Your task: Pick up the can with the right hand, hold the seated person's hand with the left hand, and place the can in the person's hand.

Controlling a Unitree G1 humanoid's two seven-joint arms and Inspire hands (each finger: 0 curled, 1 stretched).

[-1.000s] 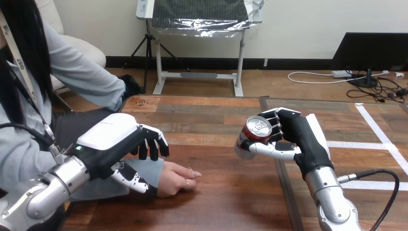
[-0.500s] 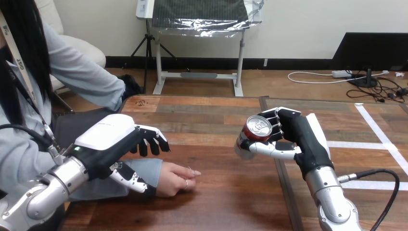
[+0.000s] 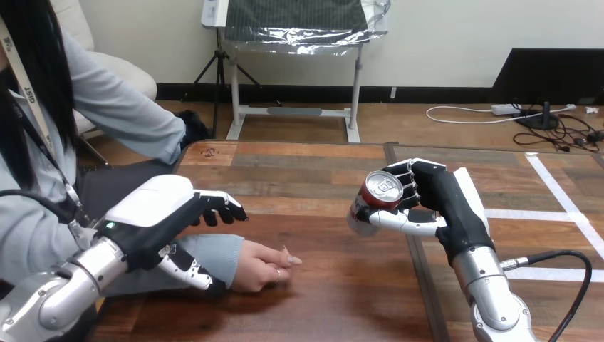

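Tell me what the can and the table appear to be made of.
Can: thin metal, probably aluminium; shiny silver lid with a pull tab, glossy red printed side. Table: wood or a wood-look surface, I cannot tell which; dark brown planks with visible grain and a slight sheen.

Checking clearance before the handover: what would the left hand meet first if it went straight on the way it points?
The person's wrist or hand: they are right at the left hand's fingers, in the way it points; the can lies beside that line, depth unclear.
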